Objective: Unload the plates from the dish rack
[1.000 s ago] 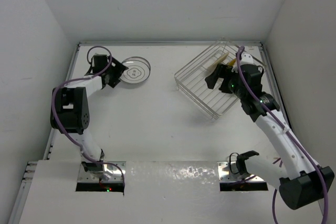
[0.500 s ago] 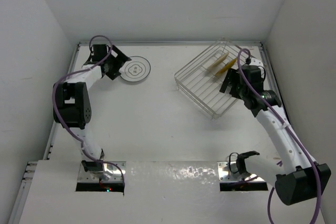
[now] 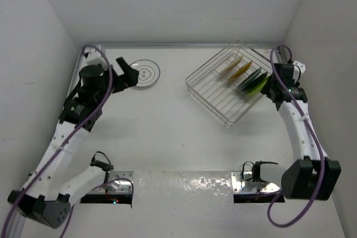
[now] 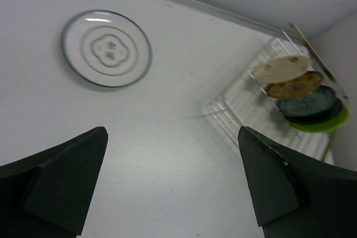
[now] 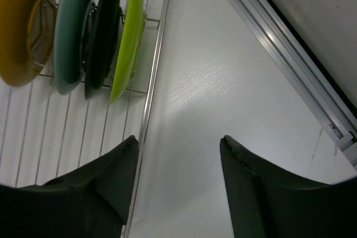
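A white plate with printed marks lies flat on the table at the back left; it also shows in the left wrist view. The wire dish rack stands at the back right. Upright in it are a tan plate, a mustard plate, a teal plate, a black plate and a lime green plate. My left gripper is open and empty beside the white plate. My right gripper is closing and empty just outside the rack's right rim, near the lime plate.
The table's raised metal rail runs close on the right of my right gripper, with the enclosure wall behind it. White walls close in the table at the back and on both sides. The rack's wire rim passes by my right gripper's left finger.
My left gripper has drawn back from the white plate, which now lies flat. My right arm has swung from over the rack to its right side, uncovering the teal, black and lime plates.
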`<state>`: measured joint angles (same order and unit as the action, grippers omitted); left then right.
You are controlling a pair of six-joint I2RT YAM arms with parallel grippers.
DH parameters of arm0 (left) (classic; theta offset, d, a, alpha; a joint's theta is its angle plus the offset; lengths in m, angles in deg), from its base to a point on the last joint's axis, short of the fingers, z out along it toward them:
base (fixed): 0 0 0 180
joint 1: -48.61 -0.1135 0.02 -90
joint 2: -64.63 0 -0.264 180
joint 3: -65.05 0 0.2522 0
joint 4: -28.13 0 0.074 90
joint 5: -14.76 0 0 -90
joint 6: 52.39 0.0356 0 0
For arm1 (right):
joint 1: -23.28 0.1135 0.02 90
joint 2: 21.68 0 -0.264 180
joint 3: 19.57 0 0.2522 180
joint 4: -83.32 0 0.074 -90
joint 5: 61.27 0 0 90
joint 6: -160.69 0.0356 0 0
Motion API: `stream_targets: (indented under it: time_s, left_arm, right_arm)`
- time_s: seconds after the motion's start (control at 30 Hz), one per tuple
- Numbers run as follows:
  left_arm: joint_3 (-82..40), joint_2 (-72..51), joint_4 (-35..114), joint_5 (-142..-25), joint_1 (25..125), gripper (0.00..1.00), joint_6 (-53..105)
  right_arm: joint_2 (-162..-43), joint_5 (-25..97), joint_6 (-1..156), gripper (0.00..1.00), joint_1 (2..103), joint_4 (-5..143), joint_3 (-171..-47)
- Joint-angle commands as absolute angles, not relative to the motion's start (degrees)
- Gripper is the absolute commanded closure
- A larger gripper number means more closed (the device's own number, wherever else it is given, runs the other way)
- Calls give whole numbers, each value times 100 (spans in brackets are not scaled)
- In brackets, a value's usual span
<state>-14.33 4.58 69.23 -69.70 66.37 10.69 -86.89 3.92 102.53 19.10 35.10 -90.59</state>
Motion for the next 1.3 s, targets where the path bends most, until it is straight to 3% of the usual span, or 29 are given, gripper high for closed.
stream_targets:
  time_s: [0.0,0.13,0.53,0.57,0.73,0.9,1.07,1.13,1.27]
  left_arm:
    - [-420,801,7371,-6688,6495,0,1738]
    - [390,1224,7108,-6575,6496,0,1959]
    - [392,1709,7055,-6689,6496,0,2038]
    - [392,1709,7046,-6733,6496,0,2047]
    - [392,1691,7046,-6724,6496,0,2047]
    - [401,1673,7046,-6733,6496,0,2047]
    - [392,1612,7055,-6733,6496,0,2047]
    - [392,1612,7063,-6724,6496,0,2047]
    - [392,1621,7063,-6698,6496,0,2047]
  right_arm:
    - [-9364,474,10312,46,1854,3941,-9485]
    - [-9954,273,10523,47,1819,4134,-9898]
    - [-11097,210,10813,56,1801,4223,-10549]
    - [-11176,202,10831,61,1801,4205,-10558]
    - [-11405,96,10883,61,1801,4222,-10611]
    - [-11818,87,11006,74,1801,4091,-10839]
    - [-11775,-79,11296,81,1801,3968,-10936]
    - [-11722,-150,11375,89,1801,3907,-11015]
    - [-11626,-282,11525,92,1810,3722,-11173]
